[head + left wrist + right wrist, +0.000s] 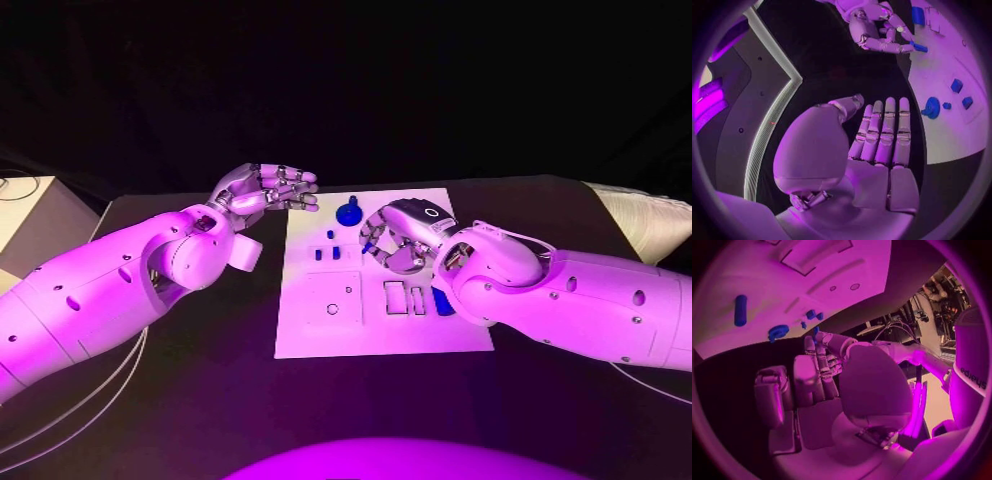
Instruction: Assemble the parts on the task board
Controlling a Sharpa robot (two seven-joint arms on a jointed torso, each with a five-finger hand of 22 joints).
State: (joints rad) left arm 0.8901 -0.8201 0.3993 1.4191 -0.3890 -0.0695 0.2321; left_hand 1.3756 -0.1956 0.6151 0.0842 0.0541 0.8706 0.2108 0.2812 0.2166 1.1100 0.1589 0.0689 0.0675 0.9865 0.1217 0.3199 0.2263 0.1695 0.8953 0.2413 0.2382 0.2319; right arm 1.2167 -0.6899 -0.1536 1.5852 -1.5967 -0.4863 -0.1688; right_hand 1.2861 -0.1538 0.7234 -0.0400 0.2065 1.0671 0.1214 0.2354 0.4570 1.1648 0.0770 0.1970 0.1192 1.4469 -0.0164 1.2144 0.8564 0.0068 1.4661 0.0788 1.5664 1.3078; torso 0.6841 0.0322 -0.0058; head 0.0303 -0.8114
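Left robot hand was released, right robot hand seemingly holding a small blue part above the task board, whose small stiff parts probably suited a sideways pinch.

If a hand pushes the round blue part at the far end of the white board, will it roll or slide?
The round blue part seems to lie flat on the task board, so it would probably slide, not roll. It looks small and likely light. The smooth board may let it skid easily.
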